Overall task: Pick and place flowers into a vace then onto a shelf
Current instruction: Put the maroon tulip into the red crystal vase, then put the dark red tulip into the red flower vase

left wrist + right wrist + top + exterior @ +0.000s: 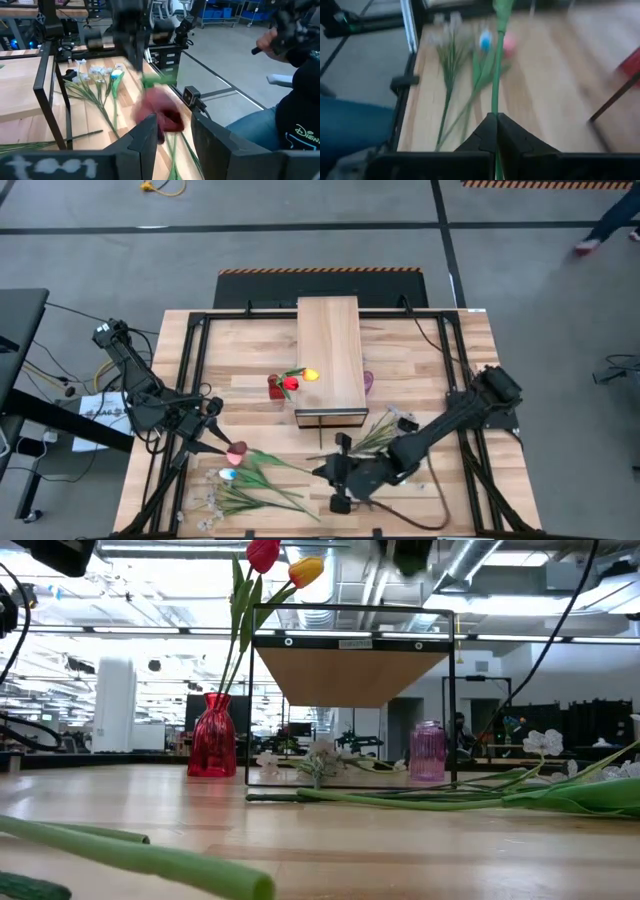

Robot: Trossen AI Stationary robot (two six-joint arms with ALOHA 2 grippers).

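Note:
A red vase point(277, 387) point(212, 735) stands left of the shelf point(328, 360) point(350, 670) and holds a red tulip point(263, 552) and a yellow tulip point(306, 570). More flowers point(250, 480) lie flat on the near left of the table. My right gripper point(330, 472) point(496, 122) is shut on a green stem among them. My left gripper point(215, 438) point(172, 125) is part open, well above the table. A blurred pink tulip head point(162, 114) point(237, 448) sits just ahead of its fingers; whether they touch it I cannot tell. My right gripper pinches a green flower stem point(495, 102) between its two fingers, coming from the table's right at a low slant. The stem runs on ahead of the fingers toward the other flower heads. Which bloom it carries, and whether it is lifted off the table, I cannot tell.
A small purple vase point(368, 380) point(427, 750) stands at the shelf's right side. A spray of pale blossoms point(385, 425) lies near the shelf's near right corner. Black frame rails point(190, 370) run along the table's sides. A seated person point(295, 100) is beyond the near edge.

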